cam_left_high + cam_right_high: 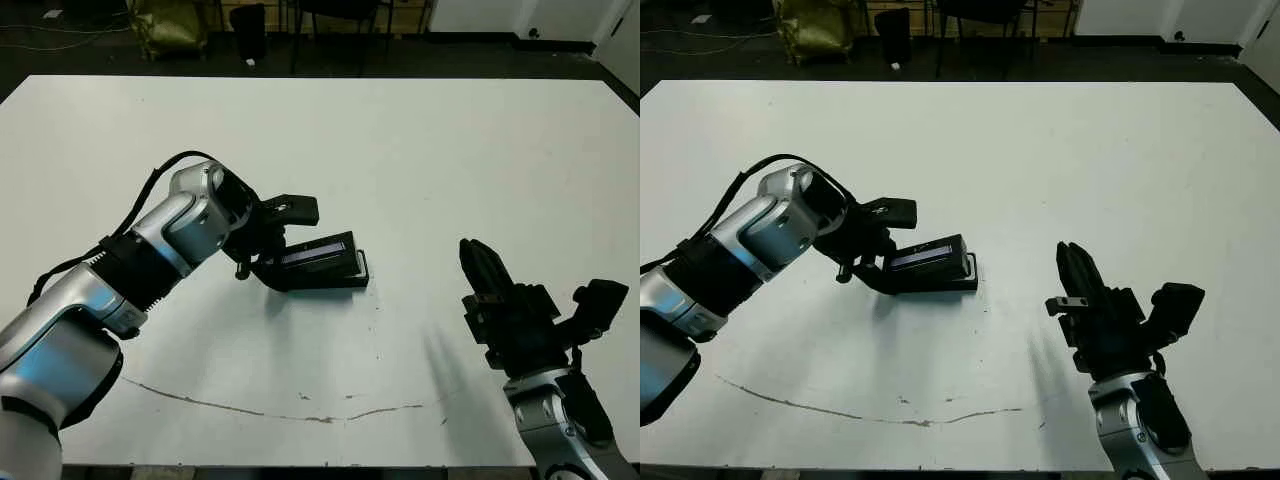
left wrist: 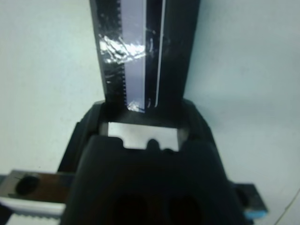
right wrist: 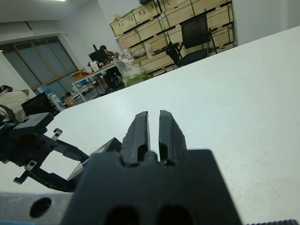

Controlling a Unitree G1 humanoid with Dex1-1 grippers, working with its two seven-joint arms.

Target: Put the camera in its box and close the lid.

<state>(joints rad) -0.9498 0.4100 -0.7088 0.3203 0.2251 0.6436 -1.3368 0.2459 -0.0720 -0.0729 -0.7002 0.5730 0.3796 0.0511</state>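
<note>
The black box lies left of the table's middle. The lid, with its silvery-purple strip, sits on top of it, tilted a little. In the left wrist view the lid runs straight out from the gripper body. My left gripper is open at the box's left end: one finger stands clear above and behind, and the other lies against the box's near-left corner. The camera is hidden. My right gripper hovers shut and holding nothing at the front right, well apart from the box.
A thin dark scuff line crosses the table near its front edge. Beyond the far edge are a chair and a yellow bag. In the right wrist view a person sits at a distant desk.
</note>
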